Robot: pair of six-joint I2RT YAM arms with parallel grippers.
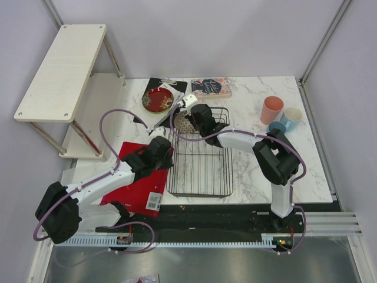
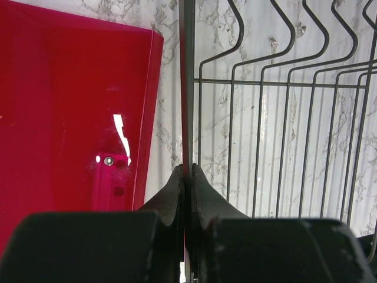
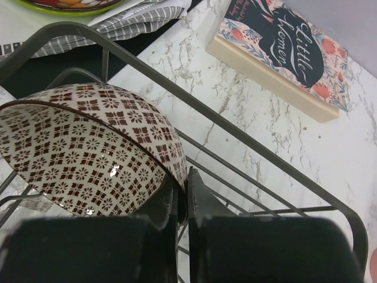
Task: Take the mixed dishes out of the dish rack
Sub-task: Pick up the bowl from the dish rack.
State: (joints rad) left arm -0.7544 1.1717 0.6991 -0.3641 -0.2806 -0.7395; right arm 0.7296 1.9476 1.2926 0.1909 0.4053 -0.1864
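The black wire dish rack [image 1: 200,156] lies mid-table. In its far-left corner a white bowl with a brown flower pattern [image 1: 182,123] is tilted on its side. My right gripper [image 1: 190,121] is shut on the bowl's rim, one finger inside and one outside. In the right wrist view the gripper [image 3: 182,188] pinches the bowl [image 3: 88,147] above the rack wires [image 3: 235,127]. My left gripper [image 1: 160,135] is shut on the rack's left top rim. In the left wrist view the gripper [image 2: 187,172] holds the rack's dark metal rim.
A red plate with a lime green rim [image 1: 158,99] lies on a dark clipboard at the back. The pink cup [image 1: 271,109], light blue mug [image 1: 291,118] and darker blue cup [image 1: 275,128] stand at the right. Also present: a book [image 1: 210,86], a white shelf [image 1: 65,71], and a red board [image 1: 138,177].
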